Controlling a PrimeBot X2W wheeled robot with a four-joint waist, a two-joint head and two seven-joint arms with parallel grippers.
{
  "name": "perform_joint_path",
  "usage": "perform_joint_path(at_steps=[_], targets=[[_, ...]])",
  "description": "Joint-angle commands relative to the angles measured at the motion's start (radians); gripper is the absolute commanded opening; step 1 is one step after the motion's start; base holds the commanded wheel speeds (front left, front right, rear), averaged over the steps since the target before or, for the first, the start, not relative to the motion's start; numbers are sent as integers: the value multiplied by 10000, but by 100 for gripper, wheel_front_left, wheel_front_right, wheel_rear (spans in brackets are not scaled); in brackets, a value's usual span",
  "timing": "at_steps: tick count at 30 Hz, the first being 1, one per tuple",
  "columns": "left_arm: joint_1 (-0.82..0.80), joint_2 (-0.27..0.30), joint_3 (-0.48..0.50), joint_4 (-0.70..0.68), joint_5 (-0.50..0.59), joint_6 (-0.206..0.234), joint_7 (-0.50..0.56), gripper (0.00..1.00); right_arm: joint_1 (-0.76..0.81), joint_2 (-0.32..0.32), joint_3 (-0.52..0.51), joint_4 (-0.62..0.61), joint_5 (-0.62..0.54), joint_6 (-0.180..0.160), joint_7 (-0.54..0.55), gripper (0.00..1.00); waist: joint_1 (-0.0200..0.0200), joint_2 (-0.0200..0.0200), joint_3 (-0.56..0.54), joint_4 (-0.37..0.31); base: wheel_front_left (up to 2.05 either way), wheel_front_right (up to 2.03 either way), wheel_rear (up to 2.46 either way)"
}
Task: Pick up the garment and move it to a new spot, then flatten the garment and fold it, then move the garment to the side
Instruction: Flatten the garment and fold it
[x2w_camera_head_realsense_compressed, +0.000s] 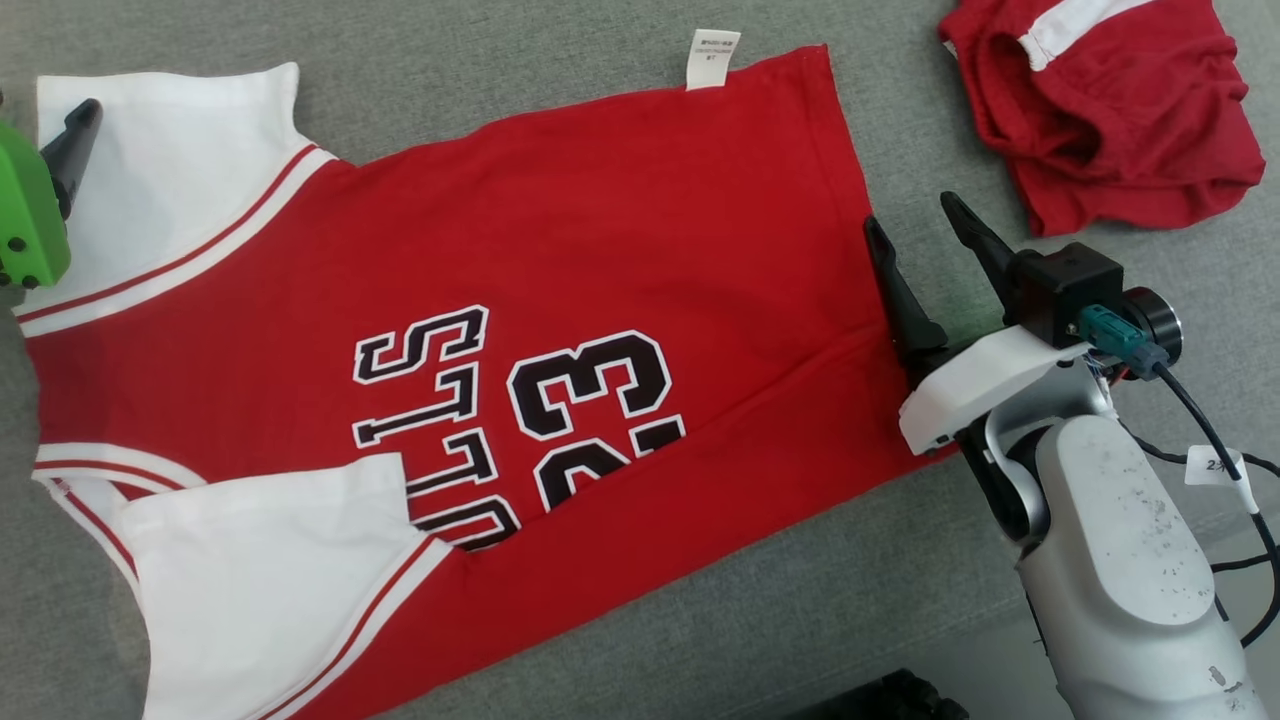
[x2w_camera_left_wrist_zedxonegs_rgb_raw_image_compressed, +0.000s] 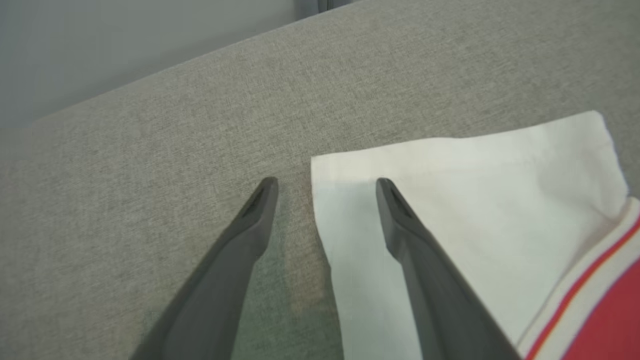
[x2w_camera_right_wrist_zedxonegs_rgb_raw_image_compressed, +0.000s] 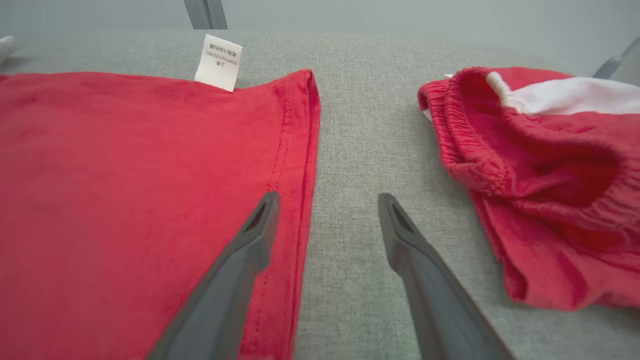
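Head view: the red jersey (x2w_camera_head_realsense_compressed: 560, 250) lies spread flat on the grey surface (x2w_camera_head_realsense_compressed: 800, 600), filling the left and centre of the frame, with white sleeves at upper left and lower left. A white label (x2w_camera_head_realsense_compressed: 712, 58) sticks out at its top edge. The left gripper (x2w_camera_head_realsense_compressed: 75, 140) sits at the far left edge over the upper sleeve. The right gripper (x2w_camera_head_realsense_compressed: 910, 212) is at centre right by the jersey's hem, released. Crumpled red shorts (x2w_camera_head_realsense_compressed: 1110, 120) lie at upper right.

Left wrist view: the fingers are spread wide, unclenched. One is over bare grey cloth and the other over the white sleeve (x2w_camera_left_wrist_zedxonegs_rgb_raw_image_compressed: 475, 200).

Right wrist view: the fingers are parted. The left one is over the jersey's stitched hem and the right one over grey surface, with the shorts at far right.
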Motion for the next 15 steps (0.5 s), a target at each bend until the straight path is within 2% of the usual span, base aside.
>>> perform_joint_path(at_steps=[1, 10, 11, 12, 15], targets=[[-184, 135, -54, 112, -26, -27, 20, 100, -122, -31, 20, 80, 66, -17, -93, 100, -1, 0, 197, -206, 0, 0, 0], [-103, -129, -651, -24, -640, -29, 315, 100, -274, -32, -18, 273, -15, -17, -213, 100, -1, 0, 252, -256, 0, 0, 0], [-95, -125, -701, -67, -693, -28, 375, 91, -278, -32, -25, 274, -24, -17, -212, 100, -1, 0, 250, -247, 0, 0, 0], [-140, -53, -888, -200, -738, -29, 448, 35, -335, -32, -18, 243, -54, -17, -194, 100, -1, 0, 254, -213, 0, 0, 0], [-266, 2, -934, -204, -644, -28, 159, 2, -465, -32, 31, 180, -80, -17, -147, 100, -1, 0, 262, -166, 0, 0, 0]])
